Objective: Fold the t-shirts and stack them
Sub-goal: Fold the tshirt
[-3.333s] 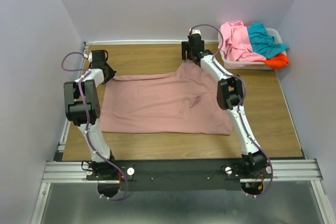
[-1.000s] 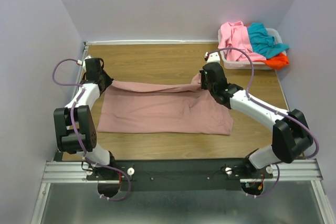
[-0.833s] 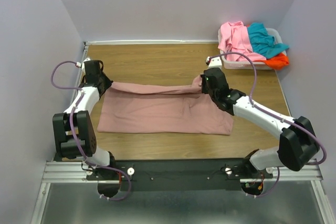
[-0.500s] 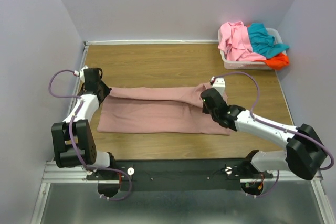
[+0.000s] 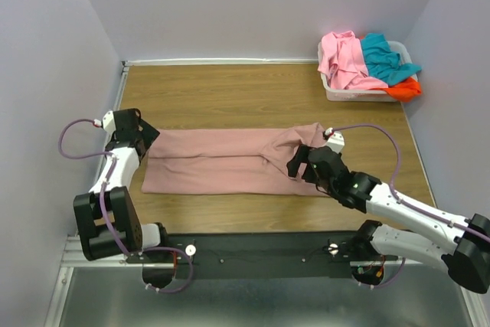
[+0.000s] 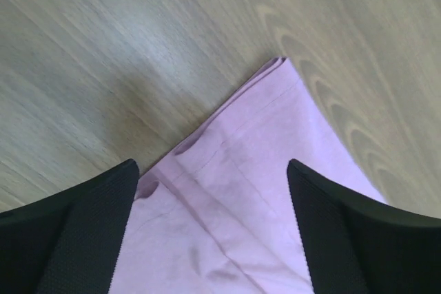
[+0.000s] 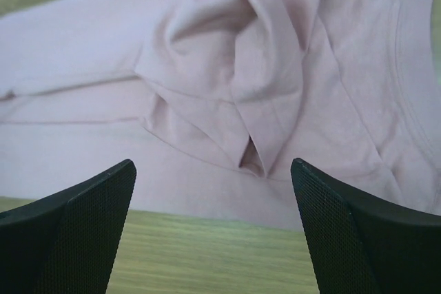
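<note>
Wooden bench (image 5: 253, 89) carrying folded mauve-pink t-shirt (image 5: 222, 162). Left tool (image 6: 210, 170) spread wide over corner, gripping nothing; right tool (image 7: 213, 164) likewise over bunched fold.

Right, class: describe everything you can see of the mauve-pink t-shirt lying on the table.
The mauve-pink t-shirt looks like soft, matte cloth. It lies on the wooden table as a long band folded lengthwise, with stitched hems and layered edges showing at its left corner. Its right end is bunched into rumpled folds. The left arm's fingers and the right arm's fingers stand wide open over the two ends, gripping nothing. No print shows.
</note>
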